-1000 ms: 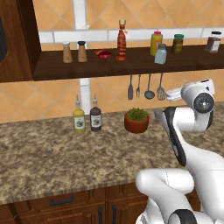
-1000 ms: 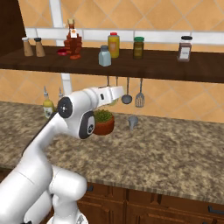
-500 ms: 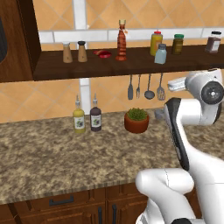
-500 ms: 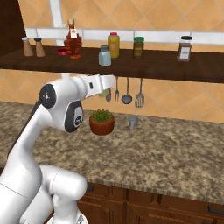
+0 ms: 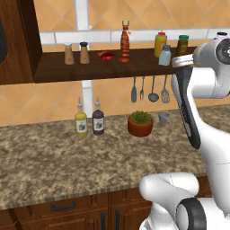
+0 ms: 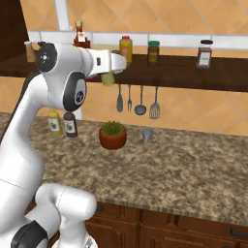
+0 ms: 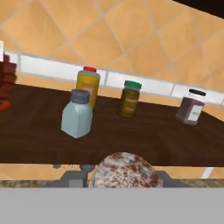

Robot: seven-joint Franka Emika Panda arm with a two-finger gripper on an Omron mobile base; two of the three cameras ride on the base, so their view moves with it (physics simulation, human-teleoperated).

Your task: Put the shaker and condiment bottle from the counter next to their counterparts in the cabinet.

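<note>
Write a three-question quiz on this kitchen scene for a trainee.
1. True or false: the shaker already stands in the cabinet.
2. What does the tool hold? A) a spoon B) the condiment bottle C) a plant pot
3. Fill in: the pale blue-grey shaker stands just in front of the yellow bottle with the ___ cap.
Key: 1 true; 2 B; 3 red.
</note>
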